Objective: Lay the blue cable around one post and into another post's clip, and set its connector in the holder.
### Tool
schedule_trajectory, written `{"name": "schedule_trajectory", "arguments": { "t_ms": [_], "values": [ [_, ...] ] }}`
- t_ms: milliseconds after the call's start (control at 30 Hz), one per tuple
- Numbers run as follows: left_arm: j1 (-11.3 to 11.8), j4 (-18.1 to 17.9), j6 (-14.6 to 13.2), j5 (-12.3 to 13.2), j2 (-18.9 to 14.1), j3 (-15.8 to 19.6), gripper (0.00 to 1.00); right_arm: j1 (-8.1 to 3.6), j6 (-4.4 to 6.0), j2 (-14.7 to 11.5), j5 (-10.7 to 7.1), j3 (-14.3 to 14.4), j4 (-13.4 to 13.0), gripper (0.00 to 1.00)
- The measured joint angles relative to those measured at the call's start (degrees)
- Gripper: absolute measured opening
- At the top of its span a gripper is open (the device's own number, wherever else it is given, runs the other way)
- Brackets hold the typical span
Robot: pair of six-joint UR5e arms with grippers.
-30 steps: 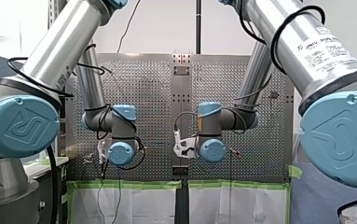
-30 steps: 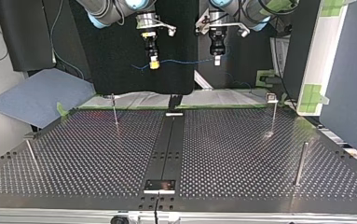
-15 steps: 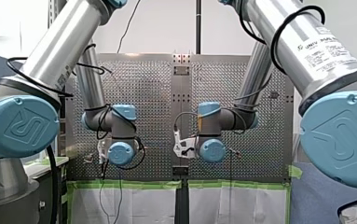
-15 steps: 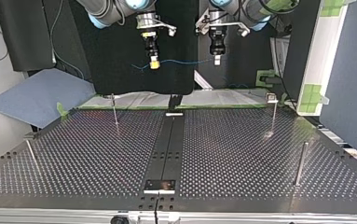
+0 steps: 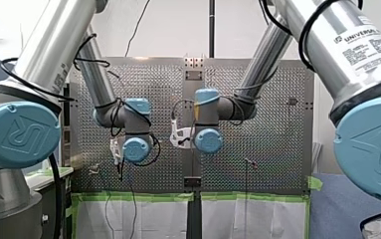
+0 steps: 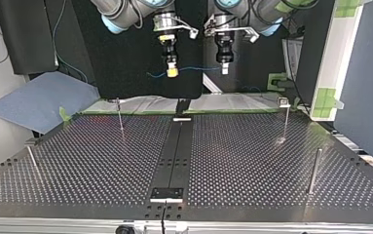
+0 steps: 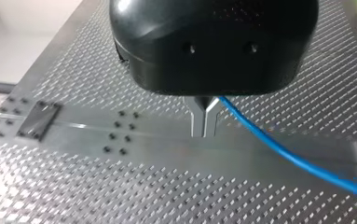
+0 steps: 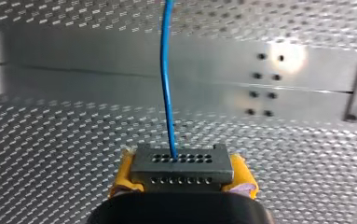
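Note:
In the right wrist view my right gripper (image 8: 181, 176) is shut with its yellow pads on a grey perforated connector (image 8: 181, 161). The blue cable (image 8: 167, 70) leaves the connector's face and runs ahead over the table. My left gripper (image 7: 203, 133) has its metal fingers shut on the blue cable (image 7: 278, 149), which trails off to one side. In the top view both grippers hang high above the table's far edge, my right gripper (image 6: 172, 72) and my left gripper (image 6: 224, 68), with the cable (image 6: 198, 68) stretched between them. A short tail droops past the right gripper.
On the perforated table (image 6: 252, 161) stand a thin post (image 6: 120, 114), a post with a clip on top (image 6: 285, 114), a thicker post (image 6: 314, 170) and a leaning post (image 6: 32, 161). A dark centre strip (image 6: 174, 151) ends in a small plate (image 6: 166, 193).
Both grippers have moved closer together and a little lower in the top view, my right one shifting toward that view's right. The cable span between them is shorter. Both grips are unchanged.

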State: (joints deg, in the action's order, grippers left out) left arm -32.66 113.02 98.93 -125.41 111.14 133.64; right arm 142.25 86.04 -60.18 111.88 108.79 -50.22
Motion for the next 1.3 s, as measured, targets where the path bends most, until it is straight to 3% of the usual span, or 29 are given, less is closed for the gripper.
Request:
{"name": "schedule_trajectory", "arguments": {
  "t_ms": [200, 300, 567, 700, 867, 1100, 1300],
  "values": [
    [1.38, 3.11, 0.99, -2.7, -3.12, -0.02, 0.0, -0.97, 2.66, -3.2, 0.18, -2.81, 3.21, 0.0],
    [2.11, 4.63, 1.65, -3.18, -4.64, -0.04, 0.0, -1.82, 3.09, -4.78, -0.08, -3.36, 4.8, 0.0],
    [4.85, 8.68, 3.45, -2.71, -8.69, -0.73, 0.0, -2.53, 2.59, -8.49, -1.28, -4.21, 8.51, 0.0],
    [6.77, 10.68, 4.22, -1.57, -10.69, -1.36, 0.0, -2.54, 1.34, -10.35, -2.8, -5.68, 10.36, 0.0],
    [9.19, 13.14, 5.56, -1.34, -13.12, -2.83, 0.0, -2.5, 0.76, -12.8, -5.2, -8.07, 12.81, 0.0],
    [12.46, 16.4, 8.32, -3.37, -16.39, -5.11, 0.0, -2.42, 0.46, -15.89, -8.86, -11.74, 16.48, 0.0],
    [15.35, 19.29, 9.5, -5.91, -19.3, -6.81, 0.0, -2.3, 0.3, -15.73, -11.89, -14.85, 19.58, 0.0]
  ]
}}
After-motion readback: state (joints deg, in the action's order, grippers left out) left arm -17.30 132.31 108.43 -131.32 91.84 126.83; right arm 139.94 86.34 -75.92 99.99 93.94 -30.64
